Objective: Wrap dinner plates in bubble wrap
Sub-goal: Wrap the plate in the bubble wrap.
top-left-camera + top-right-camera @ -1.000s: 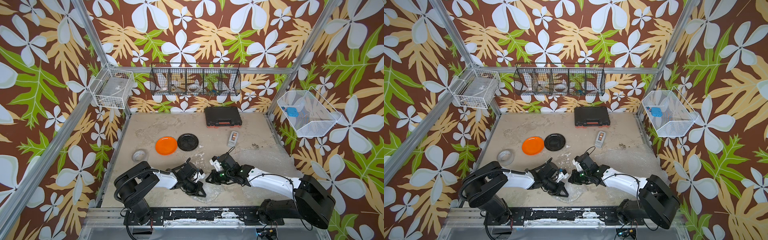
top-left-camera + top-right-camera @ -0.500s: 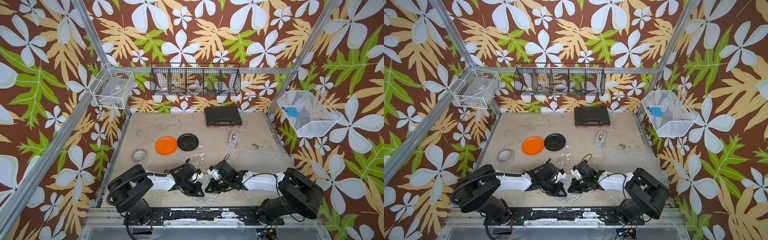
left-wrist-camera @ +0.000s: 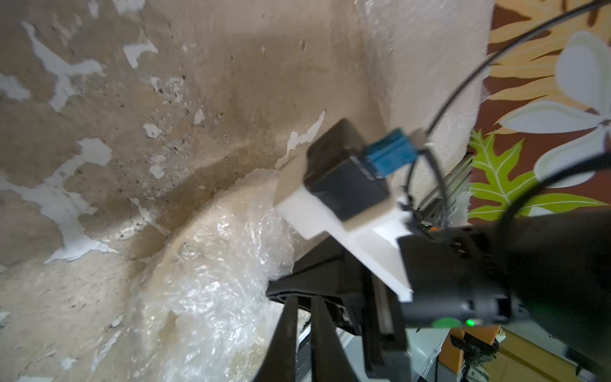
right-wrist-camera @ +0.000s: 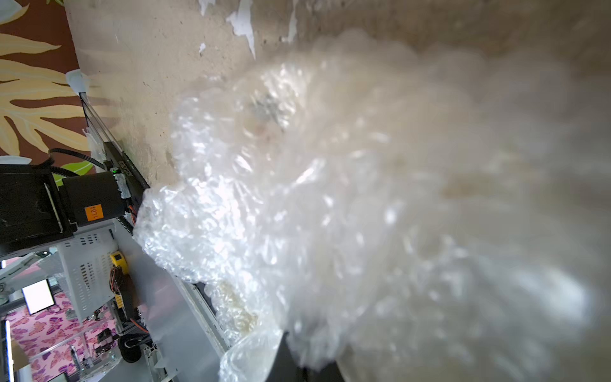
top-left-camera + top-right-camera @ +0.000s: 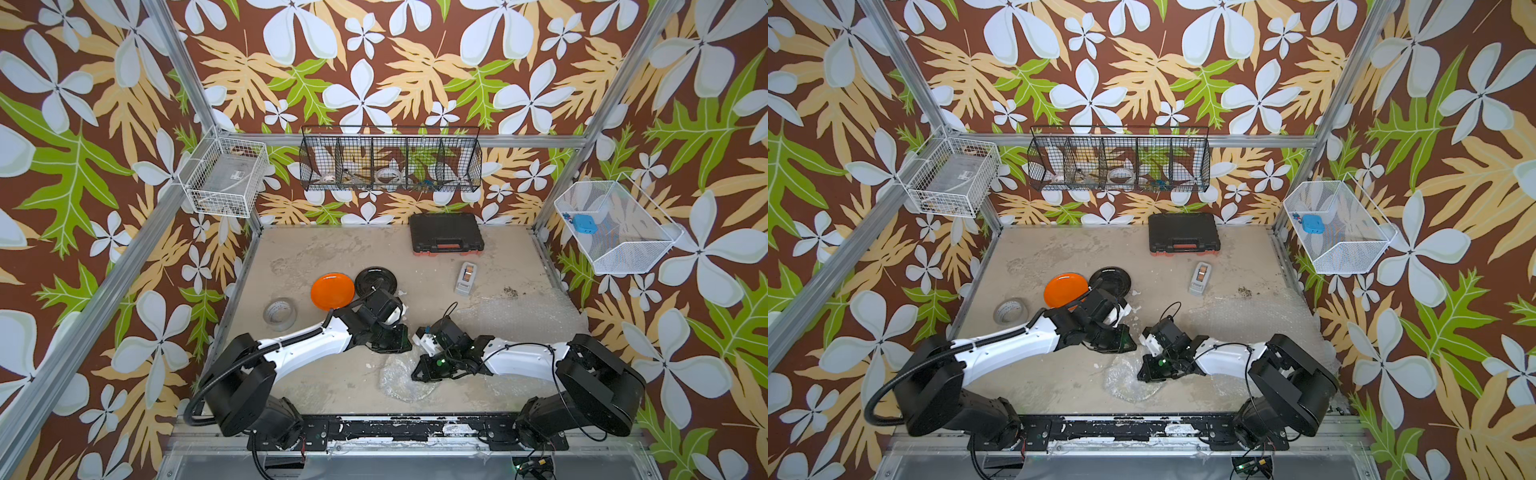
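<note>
A floral-papered enclosure surrounds a worn beige tabletop. At lower centre lies a crumpled round bundle of bubble wrap (image 5: 405, 380), probably with a plate inside. The left gripper (image 5: 395, 343) and right gripper (image 5: 424, 370) flank its upper edge, both with jaws closed, likely to press the folds down. Whether either pinches any wrap cannot be told. The orange plate (image 5: 332, 290) and black plate (image 5: 376, 280) wait bare at centre left. A spare sheet (image 5: 528, 311) lies flat at right, ready for the next one.
</note>
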`<state>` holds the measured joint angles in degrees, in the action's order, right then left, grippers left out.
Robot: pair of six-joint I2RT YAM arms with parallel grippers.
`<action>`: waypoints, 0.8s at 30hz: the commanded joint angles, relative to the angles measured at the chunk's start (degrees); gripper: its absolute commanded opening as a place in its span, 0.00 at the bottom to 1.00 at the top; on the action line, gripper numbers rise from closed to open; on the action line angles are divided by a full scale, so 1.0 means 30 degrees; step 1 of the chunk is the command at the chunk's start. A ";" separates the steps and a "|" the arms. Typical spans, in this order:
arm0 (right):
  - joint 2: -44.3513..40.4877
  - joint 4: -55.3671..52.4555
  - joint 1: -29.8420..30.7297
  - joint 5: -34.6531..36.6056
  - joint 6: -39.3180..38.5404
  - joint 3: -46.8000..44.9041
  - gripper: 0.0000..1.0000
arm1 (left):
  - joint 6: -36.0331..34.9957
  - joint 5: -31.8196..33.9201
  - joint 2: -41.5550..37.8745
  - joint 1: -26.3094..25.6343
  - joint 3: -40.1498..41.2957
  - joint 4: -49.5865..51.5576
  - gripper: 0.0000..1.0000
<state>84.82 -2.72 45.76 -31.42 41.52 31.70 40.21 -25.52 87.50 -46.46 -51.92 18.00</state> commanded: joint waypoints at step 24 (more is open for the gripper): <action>0.3425 -0.1821 -0.1047 0.1858 -0.6378 0.4689 0.00 | 0.5512 -0.1278 -0.4903 0.0016 1.0452 -0.5747 0.07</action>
<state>95.55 -8.10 42.76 -28.32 26.46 46.02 50.74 -30.30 75.53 -46.24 -21.21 -5.17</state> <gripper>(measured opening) 0.047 0.071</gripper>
